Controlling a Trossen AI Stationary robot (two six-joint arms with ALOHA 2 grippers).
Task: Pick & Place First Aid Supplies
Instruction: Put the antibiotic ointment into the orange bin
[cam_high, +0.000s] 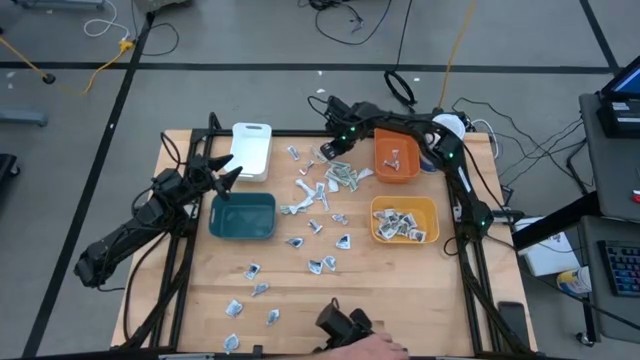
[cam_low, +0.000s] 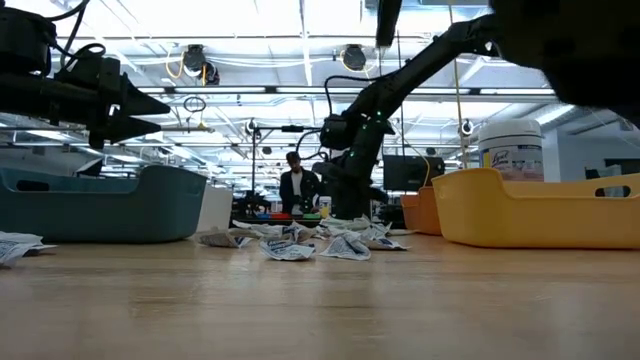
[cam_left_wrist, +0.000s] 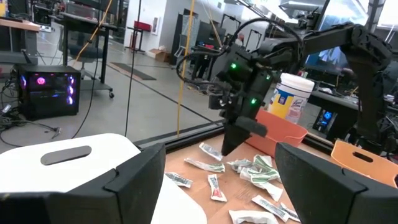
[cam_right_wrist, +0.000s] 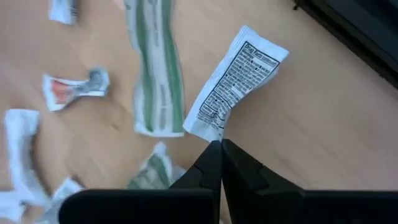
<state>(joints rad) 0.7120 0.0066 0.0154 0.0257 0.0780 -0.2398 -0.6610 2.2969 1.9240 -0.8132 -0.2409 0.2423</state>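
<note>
The first aid supplies are small white-grey packets, some with green print, scattered over the table's middle (cam_high: 320, 215); more lie in the yellow bin (cam_high: 400, 225) and the orange bin (cam_high: 395, 155). My right gripper (cam_right_wrist: 221, 144) hangs over the pile near the far edge (cam_high: 330, 150), shut on a white packet with black print (cam_right_wrist: 239, 71). My left gripper (cam_high: 225, 175) hovers open above the teal bin (cam_high: 243, 216), beside the white bin (cam_high: 251, 148). In the left wrist view its fingers frame the right gripper (cam_left_wrist: 239, 134). My right gripper pinches the black-printed white packet by its narrow end (cam_right_wrist: 213, 129), right at the fingertips. The fingers come from above, pointing down at the table. The rest of the packet sticks out beyond the tips; I cannot tell whether its far end touches the table.
A round white-lidded tub (cam_low: 510, 150) stands behind the yellow bin (cam_low: 530, 210). A person's hand with a black device (cam_high: 350, 328) is at the table's near edge. Another person (cam_low: 295, 185) stands far behind the table. Bare wood lies near the yellow bin's near side (cam_high: 410, 290).
</note>
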